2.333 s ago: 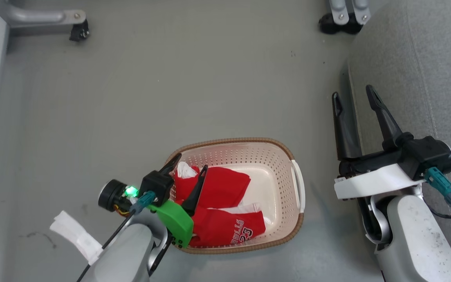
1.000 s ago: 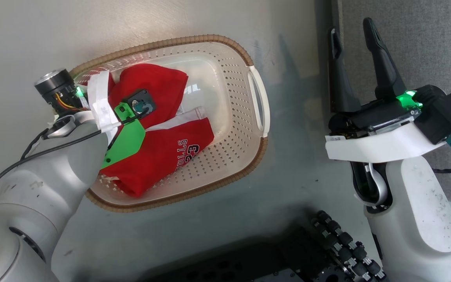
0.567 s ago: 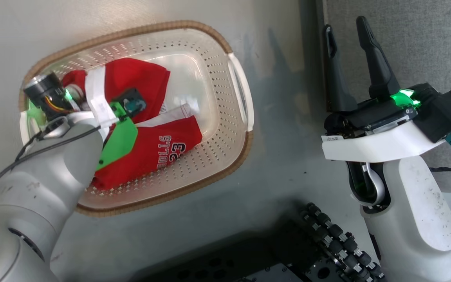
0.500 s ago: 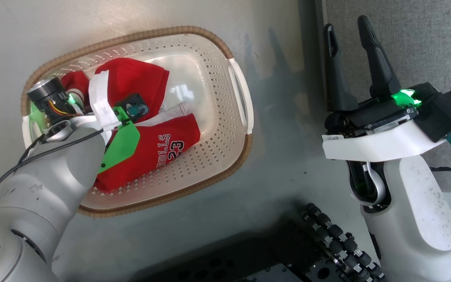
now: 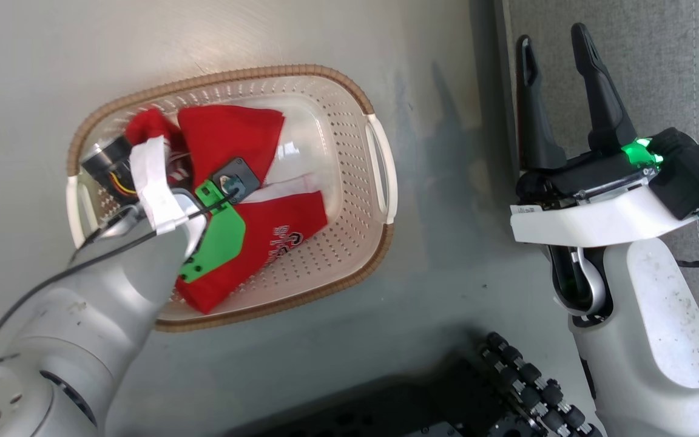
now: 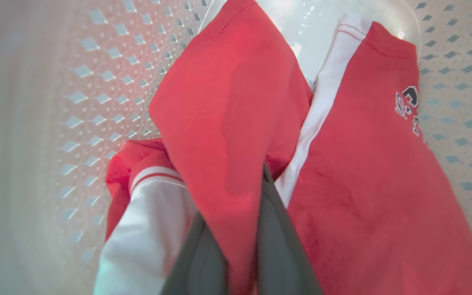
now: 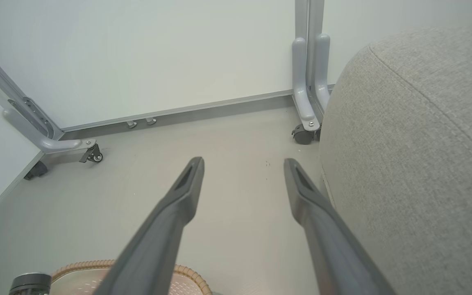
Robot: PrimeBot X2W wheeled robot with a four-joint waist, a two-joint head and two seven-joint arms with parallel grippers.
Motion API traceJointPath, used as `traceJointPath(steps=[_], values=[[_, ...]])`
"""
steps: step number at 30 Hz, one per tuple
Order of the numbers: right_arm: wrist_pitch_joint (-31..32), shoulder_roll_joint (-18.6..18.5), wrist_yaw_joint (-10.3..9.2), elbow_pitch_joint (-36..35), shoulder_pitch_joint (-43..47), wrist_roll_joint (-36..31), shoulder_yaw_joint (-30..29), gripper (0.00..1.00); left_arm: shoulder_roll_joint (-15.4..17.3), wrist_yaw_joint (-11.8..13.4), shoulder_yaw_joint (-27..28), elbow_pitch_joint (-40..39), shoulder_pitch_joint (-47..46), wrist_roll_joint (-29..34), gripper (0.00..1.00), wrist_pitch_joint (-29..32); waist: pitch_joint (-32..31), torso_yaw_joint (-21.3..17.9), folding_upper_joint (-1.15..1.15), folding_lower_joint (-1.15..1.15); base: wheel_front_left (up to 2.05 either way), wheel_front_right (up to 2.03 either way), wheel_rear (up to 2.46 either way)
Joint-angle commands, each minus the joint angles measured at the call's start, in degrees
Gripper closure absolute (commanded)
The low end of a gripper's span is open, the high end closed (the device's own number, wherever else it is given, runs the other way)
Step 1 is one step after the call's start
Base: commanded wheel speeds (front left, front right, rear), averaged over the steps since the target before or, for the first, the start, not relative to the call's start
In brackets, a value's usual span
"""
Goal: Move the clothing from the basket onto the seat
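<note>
Left hand (image 6: 234, 213): reaching down into the basket (image 5: 331, 255) at centre-left of the head view, its two fingers closing tight on a fold of the plain red garment (image 6: 228, 106), with cloth running between them in the left wrist view.
Right hand (image 5: 553, 37): hanging at the upper right of the head view, fingers spread wide and holding nothing, pointing along the edge of the seat (image 5: 659, 60).
Clothing: both pieces are lying inside the basket, which is sitting on the floor (image 5: 264, 30). The plain red garment is lying toward the upper part, and the jersey (image 5: 276, 227) is lying just below it, touching it along the white trim.
Grip risk: the fingers seem to be pinching a single fold, so the cloth may be sliding free once its full weight is hanging.
Snag risk: the jersey is pressing against the gripped piece, so it may be riding up partway and dropping onto the floor.
Basket risk: the basket is looking light. Fabric catching on the rim could be dragging or tipping it.
Carry risk: the seat is lying well apart from the basket, so a low-trailing hem may be sweeping the floor on the way across.
</note>
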Motion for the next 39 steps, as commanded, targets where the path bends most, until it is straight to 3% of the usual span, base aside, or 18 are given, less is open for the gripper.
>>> traceJointPath(steps=[1, 8, 15, 19, 25, 33, 39], values=[[-0.2, 0.0, 0.00, 0.4, 0.9, -1.2, -0.3, 0.00, -0.3, 0.6, 1.2, -0.3, 1.2, -1.4, 1.00, -2.1, -2.8, 1.6, 0.00, 0.00, 0.00, 0.00, 0.00], [-0.2, -0.1, 0.00, 1.0, 3.2, -3.9, -2.0, 0.00, -2.9, 2.2, 7.1, -3.0, 4.3, -8.1, 1.00, -11.2, -9.1, 5.2, 0.00, 0.00, 0.00, 0.00, 0.00], [-0.2, -0.1, 0.00, 1.8, 5.2, -6.8, -2.8, 0.00, -3.9, 4.5, 11.6, -9.2, 7.4, -12.3, 1.00, -15.1, -14.9, 8.5, 0.00, 0.00, 0.00, 0.00, 0.00], [-0.2, -0.1, 0.00, 2.5, 6.4, -8.1, -3.3, 0.00, -2.8, 6.1, 14.8, -15.8, 10.0, -14.3, 1.00, -15.6, -18.0, 10.0, 0.00, 0.00, 0.00, 0.00, 0.00], [-0.1, -0.1, 0.00, 3.8, 8.3, -9.6, -3.7, 0.00, 1.0, 8.9, 22.0, -32.0, 16.7, -14.3, 1.00, -15.5, -22.6, 11.8, 0.00, 0.00, 0.00, 0.00, 0.00], [1.2, -0.1, -0.01, 4.3, 11.1, -10.0, -3.9, 0.00, 4.9, 7.8, 32.0, -50.2, 26.8, -11.9, 1.00, -15.5, -27.7, 13.6, 0.00, 0.00, 0.00, 0.00, 0.00], [2.5, -0.1, 0.00, 4.1, 14.0, -10.0, -3.9, 0.00, 4.9, 5.5, 38.0, -58.0, 33.0, -9.6, 1.00, -15.5, -32.3, 14.3, 0.00, 0.00, 0.00, 0.00, 0.00]])
